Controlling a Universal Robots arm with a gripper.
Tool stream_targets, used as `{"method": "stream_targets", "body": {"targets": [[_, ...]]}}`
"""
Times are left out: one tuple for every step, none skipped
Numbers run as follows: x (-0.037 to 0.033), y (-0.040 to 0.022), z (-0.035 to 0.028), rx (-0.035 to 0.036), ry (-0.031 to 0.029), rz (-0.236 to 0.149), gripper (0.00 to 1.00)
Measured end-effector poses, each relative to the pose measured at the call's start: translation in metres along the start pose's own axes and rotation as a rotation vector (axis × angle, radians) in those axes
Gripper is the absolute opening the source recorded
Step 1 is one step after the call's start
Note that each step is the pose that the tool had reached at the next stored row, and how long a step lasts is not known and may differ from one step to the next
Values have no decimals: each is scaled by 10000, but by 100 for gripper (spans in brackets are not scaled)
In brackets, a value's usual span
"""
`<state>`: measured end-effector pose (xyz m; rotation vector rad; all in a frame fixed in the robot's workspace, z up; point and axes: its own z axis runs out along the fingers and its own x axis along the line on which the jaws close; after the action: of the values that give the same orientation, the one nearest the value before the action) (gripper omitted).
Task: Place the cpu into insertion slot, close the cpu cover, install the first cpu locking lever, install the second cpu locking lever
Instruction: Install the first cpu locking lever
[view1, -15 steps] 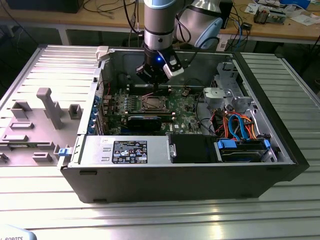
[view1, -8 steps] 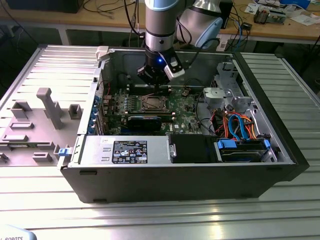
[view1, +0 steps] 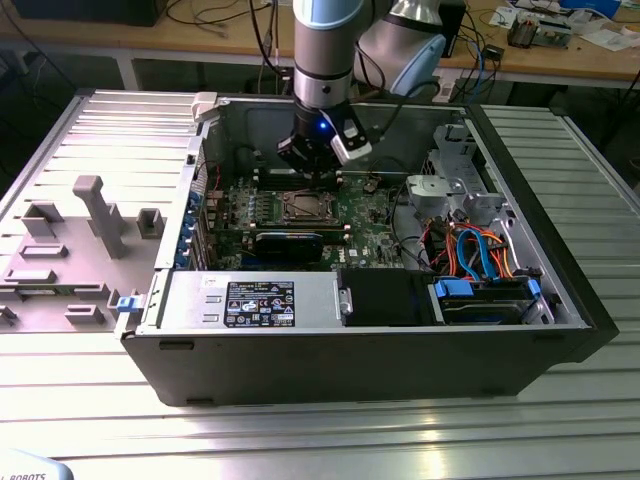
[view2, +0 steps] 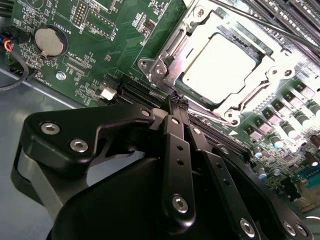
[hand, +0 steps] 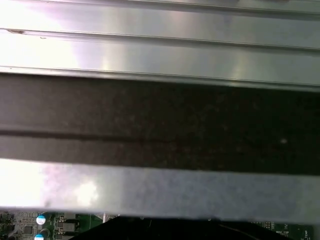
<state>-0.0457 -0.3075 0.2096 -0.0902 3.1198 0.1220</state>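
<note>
The gripper (view1: 318, 172) hangs inside the open computer case (view1: 520, 190), just above the motherboard (view1: 365, 215) and close beside the socket (view1: 303, 206). In the second wrist view its fingers (view2: 178, 104) are drawn together at the tips with nothing between them; the pincer is closed and empty.

The cpu (view2: 218, 66) lies flat in the socket (view2: 167, 45), its dull silver top showing square and level. The cover (view2: 260, 67) appears to be down over it, framing the chip through its window. On that showing, placement is done and the cover closed.

A thin rod (view2: 250, 17) runs along the far side of the socket and may be a locking lever; another thin bar (view2: 210, 119) lies at the near edge, by the fingertips. Whether either is latched cannot be told. Judgement: the work stands at the lever stage.
</note>
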Motion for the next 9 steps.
{"method": "stream_targets", "body": {"targets": [[-6,-1,7,1,0,0,11],[-14,-3,18,1,0,0,11],[-19,-3,26,1,0,0,11],[-22,-4,29,2,1,1,11],[-25,-4,31,2,1,0,11],[-27,-4,35,0,0,1,11],[-30,-5,39,0,0,0,11],[-31,-5,43,0,0,0,11],[-32,-6,47,0,0,0,11]]}}
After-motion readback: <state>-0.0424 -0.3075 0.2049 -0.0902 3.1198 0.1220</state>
